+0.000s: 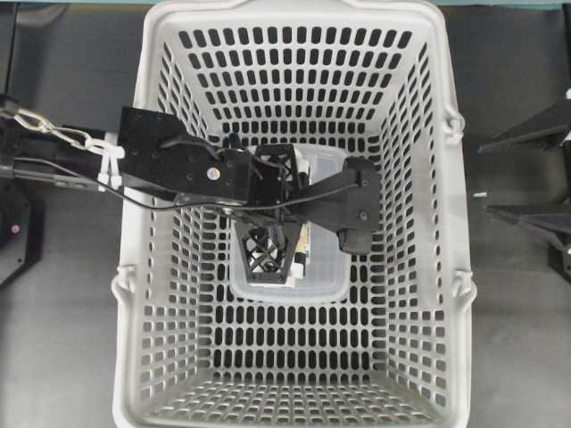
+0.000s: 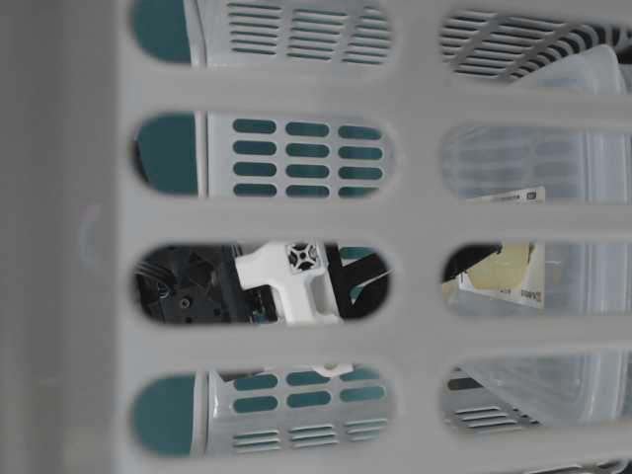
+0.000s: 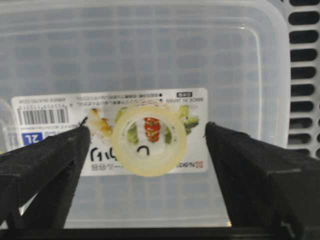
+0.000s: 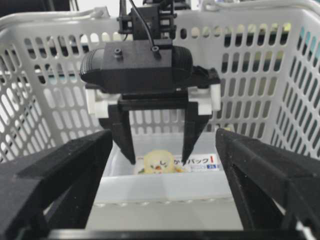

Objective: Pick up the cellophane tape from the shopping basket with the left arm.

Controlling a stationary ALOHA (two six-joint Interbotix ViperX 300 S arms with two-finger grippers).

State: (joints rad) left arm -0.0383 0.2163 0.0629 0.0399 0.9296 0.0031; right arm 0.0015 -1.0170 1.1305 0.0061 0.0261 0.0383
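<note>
Hanging wide open, the left claw (image 3: 147, 145) brackets the cellophane tape (image 3: 149, 139), a small pale-yellow translucent ring with its round hole facing up. It lies flat on a clear lidded container (image 3: 150, 60) inside the shopping basket (image 1: 152, 294). Outside the basket, the right claw (image 4: 162, 185) also stands wide.

This looks like a robot lab bench rather than a shop or home. A plain dark surface (image 1: 62, 357) carries one light-grey shopping basket (image 1: 455, 223), with black robot arms mounted at its left (image 1: 169, 165) and right (image 1: 535, 134), wired with cables and white cable ties.
</note>
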